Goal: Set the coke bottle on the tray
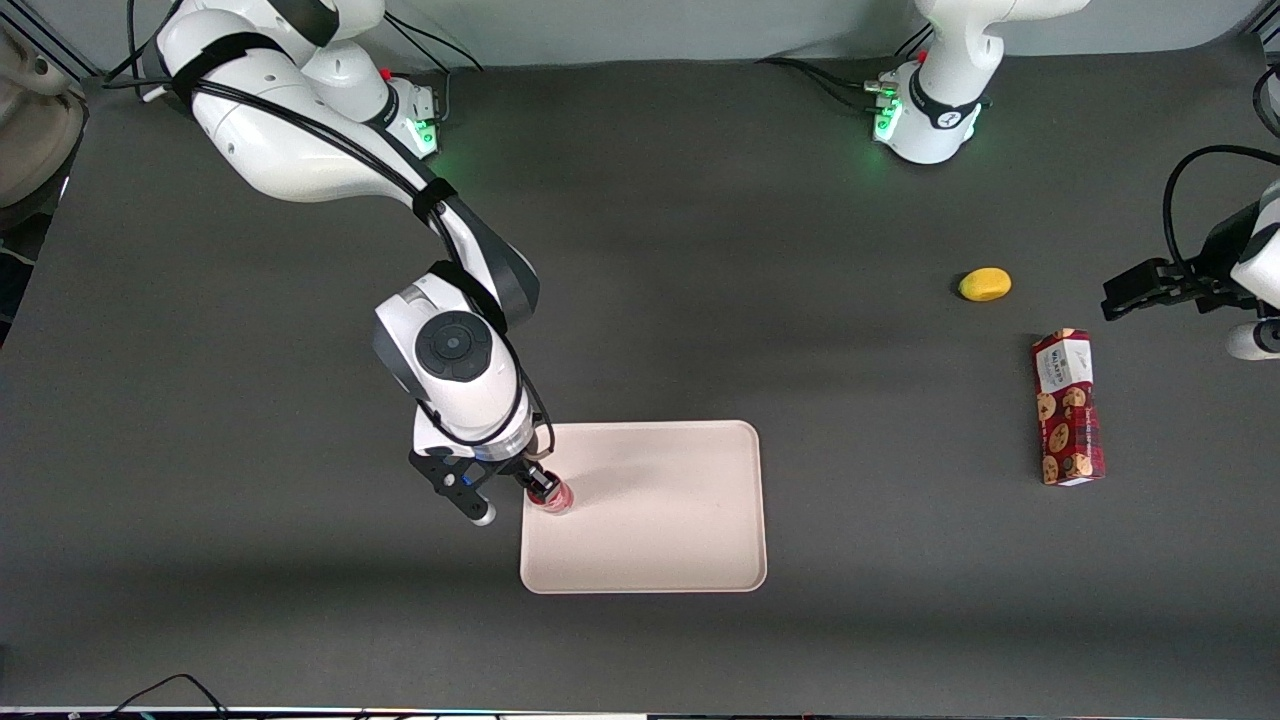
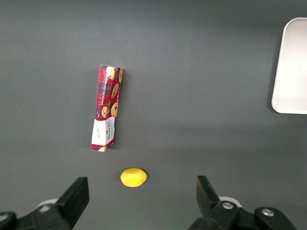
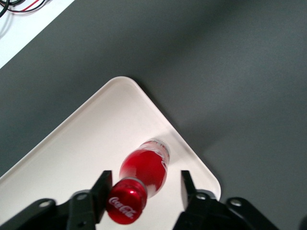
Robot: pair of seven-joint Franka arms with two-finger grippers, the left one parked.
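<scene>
Red and glossy, the coke bottle (image 3: 144, 175) stands on the tray (image 1: 680, 520), close to the rim at the working arm's end, its silvery base down on the cream-pink floor and its cap pointing up toward the wrist camera. The tool (image 3: 143, 191) hangs directly over it with a finger on either side of the neck; in the wrist view a gap shows between the right finger and the bottle, so I judge the grip released, the bottle carrying its own weight. Coming straight down from above suits a tall, narrow thing that tips easily. On the dark surface toward the parked arm's end lie a red cookie box (image 1: 1068, 408) and a small yellow fruit (image 1: 985, 284), well apart from the tray.
</scene>
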